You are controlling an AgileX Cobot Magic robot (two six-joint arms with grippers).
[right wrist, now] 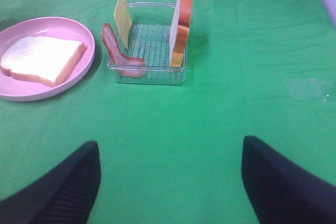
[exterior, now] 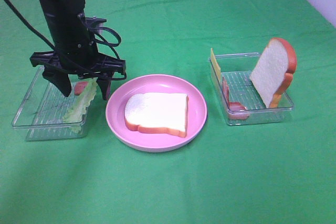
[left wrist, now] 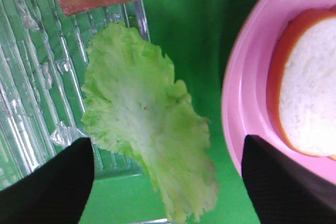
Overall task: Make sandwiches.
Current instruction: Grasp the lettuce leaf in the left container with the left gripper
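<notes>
Hovering Over the Lettuce

The left end effector [exterior: 85,92] was seen spread wide above the lettuce [exterior: 80,106], nothing gripped. The leaf was draped over the rim of the left tray [exterior: 26,115] near the left edge of the counter [exterior: 168,192]. One bread slice [exterior: 156,113] was laid on the pink plate [exterior: 198,121] mid-counter. The right end effector [right wrist: 168,182] was seen wide open, empty.

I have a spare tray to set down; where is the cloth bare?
Bare green cloth: the strip in front of left tray, pink plate and right tray, and behind the plate. Crowded: between plate and left tray, where the left gripper hangs over the lettuce.
</notes>
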